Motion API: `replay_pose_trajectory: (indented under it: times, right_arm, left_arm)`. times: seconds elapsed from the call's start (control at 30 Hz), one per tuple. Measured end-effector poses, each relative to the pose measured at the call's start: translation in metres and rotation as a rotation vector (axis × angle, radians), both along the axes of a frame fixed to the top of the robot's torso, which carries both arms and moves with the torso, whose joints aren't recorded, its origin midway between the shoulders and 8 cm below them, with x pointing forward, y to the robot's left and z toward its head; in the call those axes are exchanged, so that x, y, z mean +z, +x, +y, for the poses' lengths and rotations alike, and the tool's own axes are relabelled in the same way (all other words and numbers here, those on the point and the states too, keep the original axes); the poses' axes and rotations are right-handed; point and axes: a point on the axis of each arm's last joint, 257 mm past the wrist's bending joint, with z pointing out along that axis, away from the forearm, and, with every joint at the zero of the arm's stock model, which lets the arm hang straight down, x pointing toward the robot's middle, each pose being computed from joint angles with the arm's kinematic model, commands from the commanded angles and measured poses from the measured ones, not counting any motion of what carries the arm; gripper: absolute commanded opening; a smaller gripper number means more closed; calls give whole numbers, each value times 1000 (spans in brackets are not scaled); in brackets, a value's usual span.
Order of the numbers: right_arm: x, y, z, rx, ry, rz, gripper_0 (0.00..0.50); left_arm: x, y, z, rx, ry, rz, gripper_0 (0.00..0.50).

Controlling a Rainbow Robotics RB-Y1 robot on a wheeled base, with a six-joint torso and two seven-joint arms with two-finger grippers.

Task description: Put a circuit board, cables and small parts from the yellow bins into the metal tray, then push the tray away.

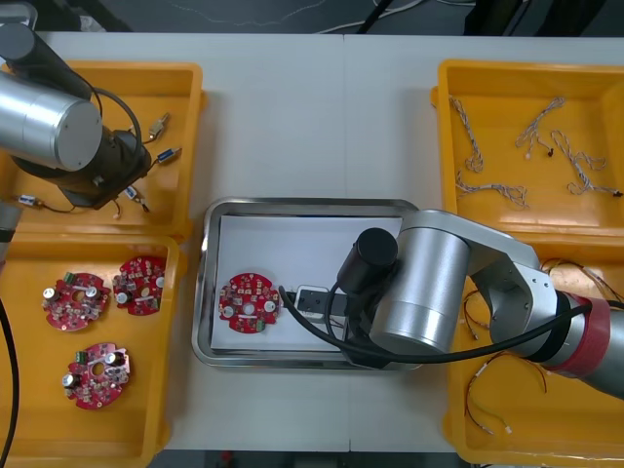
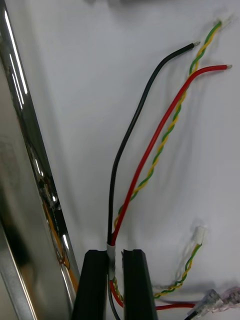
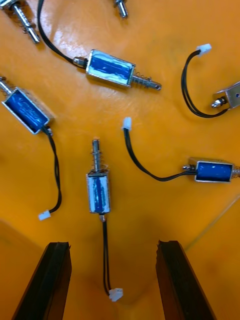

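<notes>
My right gripper is slightly open around a cable bundle of black, red and twisted yellow-green wires, whose free ends lie on the white floor of the metal tray. In the front view the right arm reaches over the tray's right half, and a red circuit board lies in the tray to its left. My left gripper hangs open above the far left yellow bin. A small metal part with a black lead lies just ahead of its fingers.
Several more small metal parts lie scattered in that bin. The near left bin holds three circuit boards. The far right bin holds twisted cables, and the near right bin holds red and yellow ones.
</notes>
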Motion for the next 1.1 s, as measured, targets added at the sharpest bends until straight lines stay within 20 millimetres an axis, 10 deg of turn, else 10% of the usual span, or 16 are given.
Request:
replay_pose_trajectory:
  times: [0.13,0.63,1.1]
  right_arm:
    - [1,2,-1,-2,-2,-8,421]
    - [7,0,-4,-15,-12,13,431]
    - [76,12,-9,-85,26,7,500]
  left_arm:
    - [1,4,-2,0,-3,-13,500]
    - [-18,17,26,56,24,-19,500]
    - [-31,22,23,63,9,-17,500]
